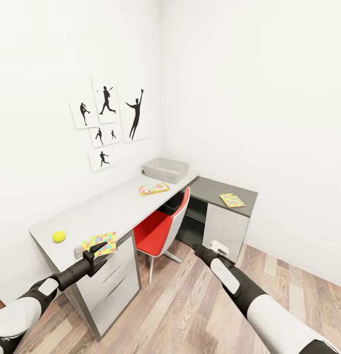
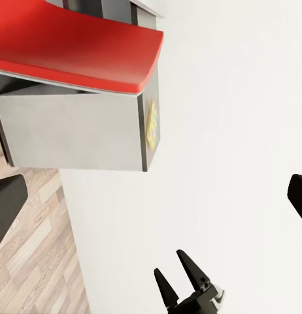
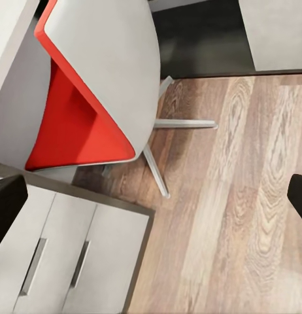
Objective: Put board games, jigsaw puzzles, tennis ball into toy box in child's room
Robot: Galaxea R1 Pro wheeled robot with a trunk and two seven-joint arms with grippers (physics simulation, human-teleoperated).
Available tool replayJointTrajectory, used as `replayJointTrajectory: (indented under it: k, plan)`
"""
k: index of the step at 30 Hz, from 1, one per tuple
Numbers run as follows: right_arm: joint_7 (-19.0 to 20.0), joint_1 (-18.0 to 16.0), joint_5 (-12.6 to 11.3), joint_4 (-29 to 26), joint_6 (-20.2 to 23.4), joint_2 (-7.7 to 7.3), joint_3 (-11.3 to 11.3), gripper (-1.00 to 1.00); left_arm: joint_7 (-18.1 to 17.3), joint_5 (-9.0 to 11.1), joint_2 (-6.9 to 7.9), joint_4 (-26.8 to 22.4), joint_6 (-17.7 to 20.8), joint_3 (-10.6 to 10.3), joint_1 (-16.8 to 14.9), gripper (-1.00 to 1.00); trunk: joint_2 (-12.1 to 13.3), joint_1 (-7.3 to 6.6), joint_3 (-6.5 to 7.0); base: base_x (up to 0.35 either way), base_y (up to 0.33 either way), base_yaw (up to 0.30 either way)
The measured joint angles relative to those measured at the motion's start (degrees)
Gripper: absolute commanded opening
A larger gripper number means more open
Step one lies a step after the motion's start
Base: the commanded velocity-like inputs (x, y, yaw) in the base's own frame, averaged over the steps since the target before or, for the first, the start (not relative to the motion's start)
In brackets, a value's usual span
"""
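On the long grey table (image 1: 106, 209) the pale grey toy box (image 1: 165, 169) stands at the far end by the wall. A colourful board game (image 1: 154, 188) lies just in front of it. One jigsaw puzzle (image 1: 232, 200) rests on the dark corner section, also seen edge-on as the puzzle (image 2: 151, 124). Another jigsaw puzzle (image 1: 101, 242) lies at the near end, beside the tennis ball (image 1: 59, 236). My left gripper (image 1: 97, 248) (image 2: 154, 196) hovers open over the near puzzle's front edge. My right gripper (image 1: 217, 245) (image 3: 154, 196) hangs open above the floor. The bed is out of view.
A red chair (image 1: 163, 228) is tucked under the table between the white drawers (image 1: 113, 280) and the corner cabinet (image 1: 224, 228). Wood-plank floor (image 1: 190, 305) stretches in front. Black silhouette pictures (image 1: 108, 118) hang on the wall above the table.
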Motion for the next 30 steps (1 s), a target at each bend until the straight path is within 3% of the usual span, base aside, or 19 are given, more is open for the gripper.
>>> replayJointTrajectory:
  k: [21, 30]
  plan:
    - [0.01, 0.00, 0.07, -0.01, 0.10, 0.20, 0.03, 1.00, -0.01, 0.00, 0.07, 0.00, -0.02, 0.03, 0.01, 1.00, 0.00, 0.00, 0.00, 0.000, -0.003, 0.003]
    - [0.01, 0.00, 0.15, -0.01, 0.13, 0.52, 0.02, 1.00, 0.01, -0.04, 0.09, 0.01, 0.03, 0.03, 0.01, 1.00, 0.00, 0.00, 0.08, 0.000, -0.126, 0.163]
